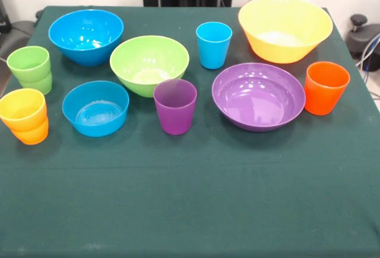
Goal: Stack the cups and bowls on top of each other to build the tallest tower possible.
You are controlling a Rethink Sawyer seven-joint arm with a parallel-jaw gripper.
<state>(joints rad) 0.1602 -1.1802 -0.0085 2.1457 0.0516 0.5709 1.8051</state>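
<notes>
1. Dark green cloth covers the table, and every piece sits on it in a loose band across the far half, with the near half bare.
2. I see no tower yet. The lime green bowl, the likely base, stands alone left of centre.
3. Far left is the big blue bowl; nearer, the smaller blue bowl. The purple bowl sits right of centre, and the yellow bowl far right.
4. The purple cup stands just beside the lime bowl's near edge; I cannot tell whether they touch. The light blue cup stands between the lime and yellow bowls, and the orange cup just right of the purple bowl.
5. At the left edge, the green cup is a single cup with a stepped side, and the yellow-orange cup is a single cup with a stepped side.
6. The gripper is not in view, so I cannot say whether it is apart or together.
7. Risks, as I judge them: glossy rims may slip from a pinch, and reaching for the lime bowl could topple the purple cup.
</notes>
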